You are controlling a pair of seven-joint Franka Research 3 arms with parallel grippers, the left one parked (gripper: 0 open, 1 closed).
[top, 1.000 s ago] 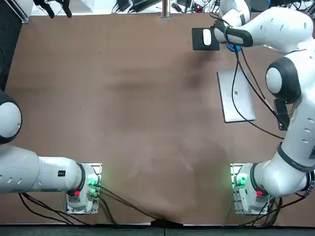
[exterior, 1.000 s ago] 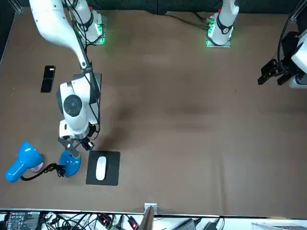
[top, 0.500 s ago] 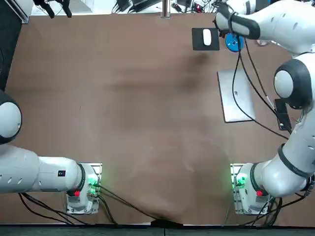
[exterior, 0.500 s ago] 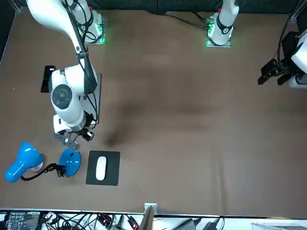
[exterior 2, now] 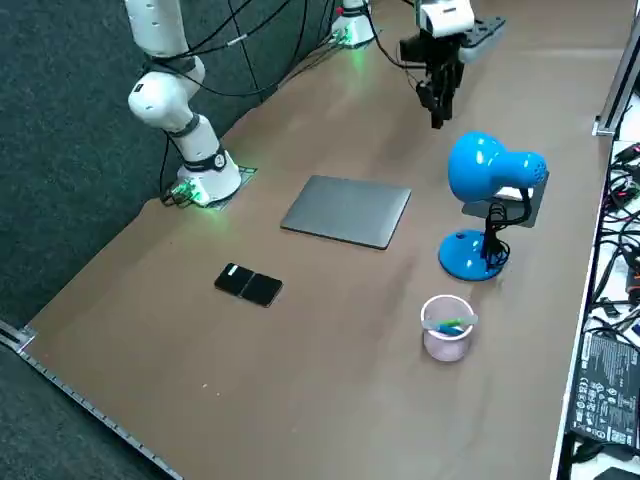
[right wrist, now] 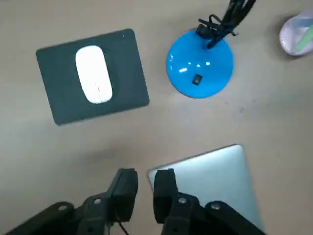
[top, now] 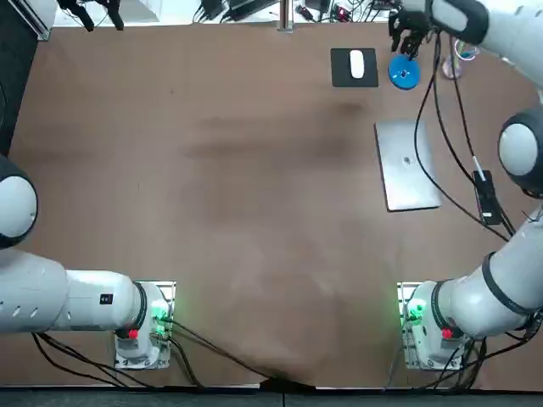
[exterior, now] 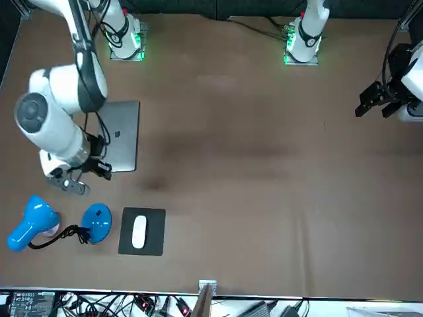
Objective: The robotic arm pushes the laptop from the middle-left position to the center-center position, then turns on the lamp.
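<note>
Top view, table [top: 212, 212] contents as recorded.

1. Laptop [top: 408, 165]: silver, lid closed. It lay flat at the robot's right side of the table, in the far half, with its long edges running away from the robot.
2. Lamp [exterior 2: 487, 170]: blue. It stood just beyond the laptop's far end. Its round base [right wrist: 199, 69] carried a small dark switch [right wrist: 196, 79] and a black cord.
3. Mouse pad [top: 342, 76]: dark. It lay just beside the lamp base, toward the table's middle, with a white mouse [top: 356, 63] resting on it.
4. Phone [exterior 2: 249, 284]: black. It lay near the laptop on its outer side, apart from it.
5. Cup [exterior 2: 446, 327]: pale. It stood near the lamp.
6. Right gripper [right wrist: 145, 188]: it hung raised off the table near the laptop's far end, apart from the lamp. Its fingers [right wrist: 124, 188] were drawn close, with only a narrow slit between them, gripping nothing.
</note>
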